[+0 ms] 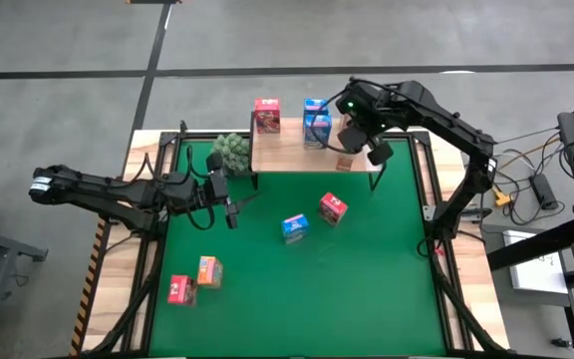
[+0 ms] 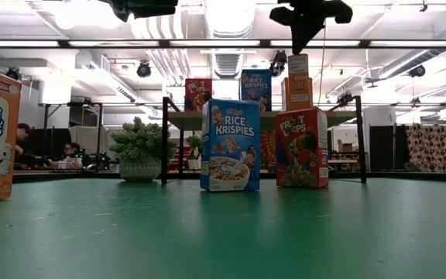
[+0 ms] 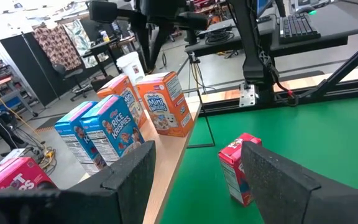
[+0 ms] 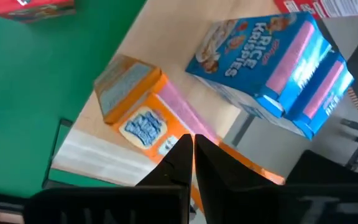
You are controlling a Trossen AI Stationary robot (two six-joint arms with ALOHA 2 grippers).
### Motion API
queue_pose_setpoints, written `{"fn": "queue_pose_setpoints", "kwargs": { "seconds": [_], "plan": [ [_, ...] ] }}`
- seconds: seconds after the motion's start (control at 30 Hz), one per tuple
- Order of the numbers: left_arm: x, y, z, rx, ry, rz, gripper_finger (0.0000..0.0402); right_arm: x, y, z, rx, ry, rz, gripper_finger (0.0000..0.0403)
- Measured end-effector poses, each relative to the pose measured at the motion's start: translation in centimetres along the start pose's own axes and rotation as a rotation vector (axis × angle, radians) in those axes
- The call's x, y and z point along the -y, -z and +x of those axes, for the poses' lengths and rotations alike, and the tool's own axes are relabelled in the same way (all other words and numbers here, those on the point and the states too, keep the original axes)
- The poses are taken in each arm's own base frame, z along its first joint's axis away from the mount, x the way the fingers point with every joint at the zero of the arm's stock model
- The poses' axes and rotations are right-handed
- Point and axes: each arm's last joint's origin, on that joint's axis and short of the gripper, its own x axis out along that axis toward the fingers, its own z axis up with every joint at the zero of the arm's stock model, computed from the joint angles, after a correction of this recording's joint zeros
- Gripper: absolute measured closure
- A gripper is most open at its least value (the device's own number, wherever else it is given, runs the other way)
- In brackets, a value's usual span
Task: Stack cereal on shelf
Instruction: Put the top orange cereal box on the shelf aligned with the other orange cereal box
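The wooden shelf stands at the far edge of the green mat. On it are a red cereal box, two blue boxes and two orange boxes. My right gripper is shut and points steeply down just above the orange boxes; in the low view no gap shows between it and them. My left gripper is open and level, over the mat's left half, and points toward the shelf with nothing between its fingers.
Loose cereal boxes stand on the mat: a blue one and a red one at the centre, a red one and an orange one near the left front. A potted green plant stands left of the shelf.
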Motion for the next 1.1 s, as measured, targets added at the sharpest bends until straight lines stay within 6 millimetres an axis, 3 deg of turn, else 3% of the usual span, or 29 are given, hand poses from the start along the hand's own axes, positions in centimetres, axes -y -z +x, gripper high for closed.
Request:
{"fn": "queue_pose_setpoints", "kwargs": {
  "seconds": [0.43, 0.77, 0.97, 1.1],
  "plan": [
    [0.0, 0.0, 0.0, 0.0, 0.0, 0.004, 0.018, 0.5, 0.0, 2.3, -0.067, -0.014, 0.071, 0.0394],
    [0.0, 0.0, 0.0, 0.0, 0.0, 0.004, 0.018, 1.2, 1.3, 2.5, -0.198, 0.086, 0.335, 0.0394],
    [0.0, 0.0, 0.0, 0.0, 0.0, 0.004, 0.018, 1.5, 1.3, 2.4, -0.216, 0.175, 0.61, 0.0394],
    [0.0, 0.0, 0.0, 0.0, 0.0, 0.004, 0.018, 1.5, 1.5, 2.3, -0.246, 0.219, 0.673, 0.0394]
  ]
}}
